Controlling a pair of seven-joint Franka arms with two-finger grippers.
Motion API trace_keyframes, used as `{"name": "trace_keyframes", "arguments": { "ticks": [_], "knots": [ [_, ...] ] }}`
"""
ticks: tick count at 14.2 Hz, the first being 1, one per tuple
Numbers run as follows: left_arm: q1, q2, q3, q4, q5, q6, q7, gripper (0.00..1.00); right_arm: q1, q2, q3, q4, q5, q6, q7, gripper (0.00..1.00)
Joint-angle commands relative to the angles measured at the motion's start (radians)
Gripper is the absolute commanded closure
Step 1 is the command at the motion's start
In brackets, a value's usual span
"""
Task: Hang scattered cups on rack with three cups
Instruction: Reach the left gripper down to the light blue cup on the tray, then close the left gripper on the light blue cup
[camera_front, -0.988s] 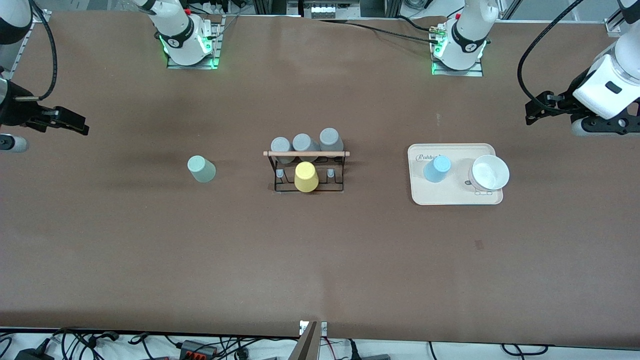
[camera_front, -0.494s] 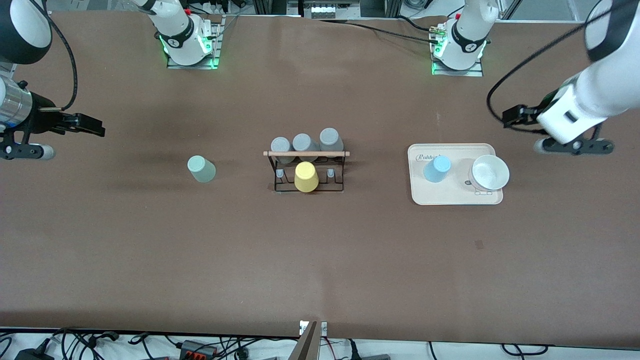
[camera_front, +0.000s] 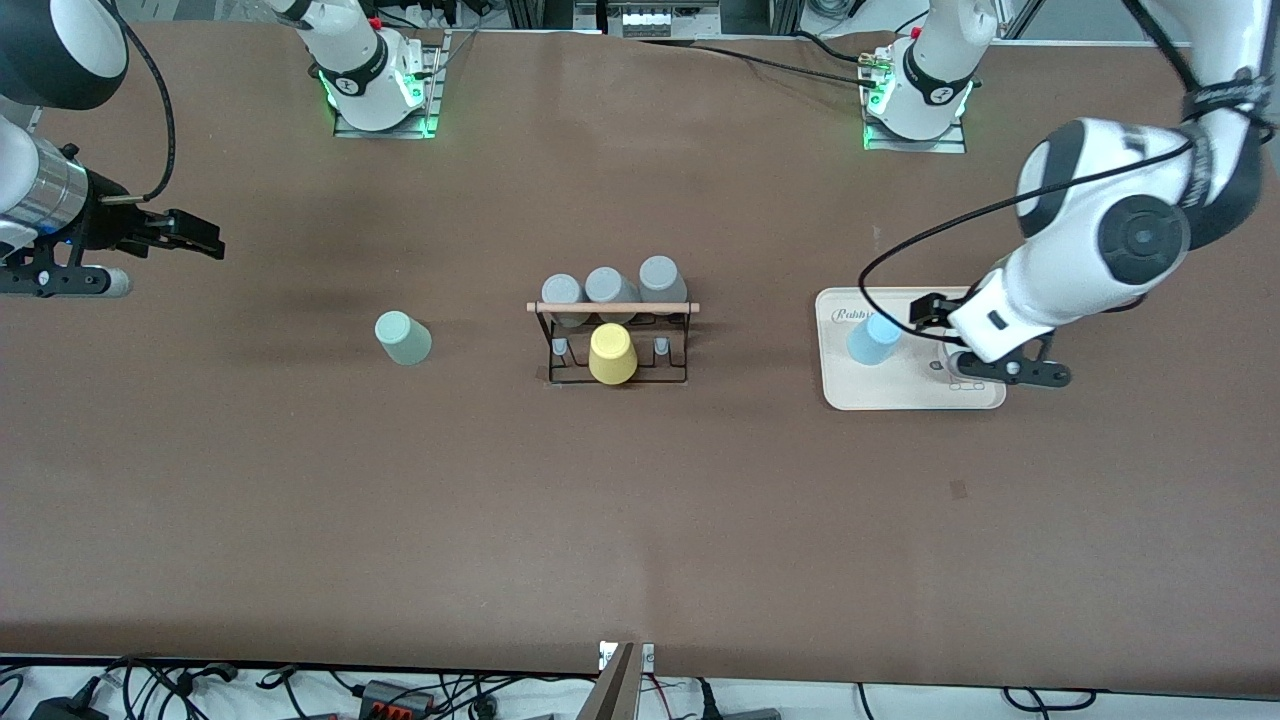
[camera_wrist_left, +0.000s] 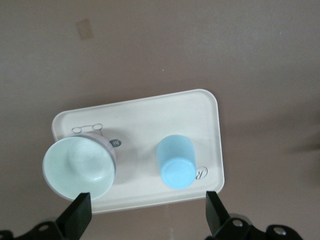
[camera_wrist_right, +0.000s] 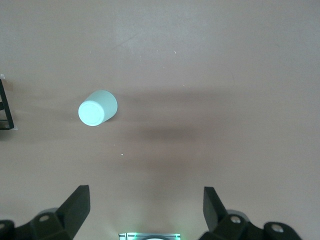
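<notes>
**Q:** Nearest the front camera, what is on the table?

**A:** The yellow cup (camera_front: 612, 353), mouth down on the near row of the rack (camera_front: 613, 308). It sits between two bare grey pegs (camera_front: 661, 346), so I judge those are the free places. Three grey cups (camera_front: 607, 287) stand on the row farther from the camera.

**Q:** And the loose cups?

**A:** Both upside down, about level with the rack. The mint-green cup (camera_front: 402, 337) stands alone on the table (camera_front: 640, 520), toward the right arm's end. The light blue cup (camera_front: 873, 337) stands on the beige tray (camera_front: 860, 395), toward the left arm's end, beside a white bowl (camera_wrist_left: 79, 167). Bases up means each should drop straight over a peg once lifted.

**Q:** Your left gripper?

**A:** My left gripper (camera_wrist_left: 145, 214) hangs over the tray, fingers spread wide, holding nothing. The blue cup shows between the fingertips in the left wrist view, so I judge this is lining up for a grasp.

**Q:** The right one?

**A:** My right gripper (camera_wrist_right: 145, 207) is over bare table near the right arm's end, well apart from the mint-green cup. Fingers apart, empty. It seems aimed at that cup.
</notes>
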Motion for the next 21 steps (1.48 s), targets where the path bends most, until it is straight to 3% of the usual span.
{"name": "trace_keyframes", "arguments": {
  "ticks": [1, 4, 6, 10, 15, 21],
  "knots": [
    [0.007, -0.047, -0.026, -0.164, -0.001, 0.155, 0.017, 0.0, 0.004, -0.028, 0.001, -0.038, 0.012, 0.012, -0.02, 0.0],
    [0.007, -0.09, -0.039, -0.35, 0.0, 0.357, 0.02, 0.0, 0.01, -0.027, 0.001, -0.038, 0.014, 0.015, -0.02, 0.0],
    [0.009, -0.084, -0.039, -0.364, 0.0, 0.39, 0.022, 0.0, 0.011, -0.027, 0.001, -0.038, 0.014, 0.014, -0.02, 0.0],
    [0.007, -0.077, -0.039, -0.482, 0.0, 0.594, 0.02, 0.0, 0.01, -0.03, 0.001, -0.051, 0.014, 0.007, -0.02, 0.0],
    [0.006, -0.036, -0.046, -0.563, 0.0, 0.781, 0.02, 0.0, 0.011, -0.054, 0.001, -0.09, 0.014, 0.026, -0.022, 0.0],
    [0.004, 0.036, -0.048, -0.568, 0.0, 0.922, 0.037, 0.0, 0.01, -0.053, 0.001, -0.093, 0.014, 0.017, -0.023, 0.0]
  ]
}}
